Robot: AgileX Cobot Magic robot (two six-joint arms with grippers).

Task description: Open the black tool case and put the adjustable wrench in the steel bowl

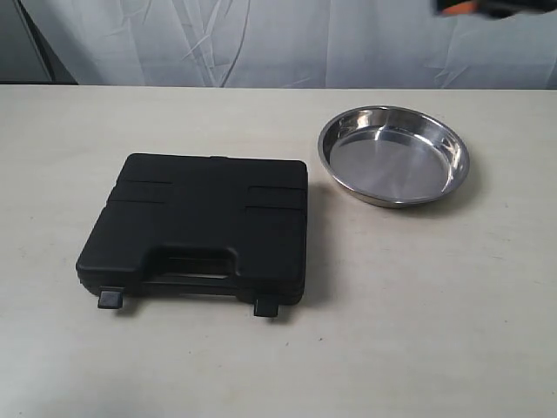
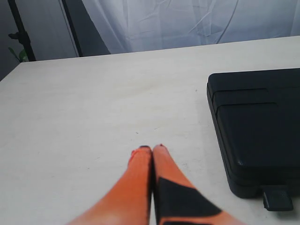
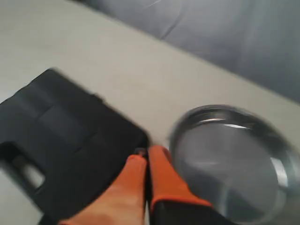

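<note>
1. Outside cam: tool case [image 1: 204, 222] lies shut on the surface [image 1: 418, 331], with the bowl [image 1: 393, 155] near it, empty. No wrench showing, so I reckon it's inside. Step one, opening.
2. Left wrist: left gripper [image 2: 152, 149], jaws together, beside the case, not touching.
3. Right wrist (blurry): right gripper [image 3: 146, 154], jaws together, over the gap between case and bowl. Next I'd work the two clips [image 1: 266, 307].

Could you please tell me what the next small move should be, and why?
Probably bring the left pincer to the case's nearest latch: the case is shut, that pincer is closed over bare table beside it, and the bowl is empty.
</note>
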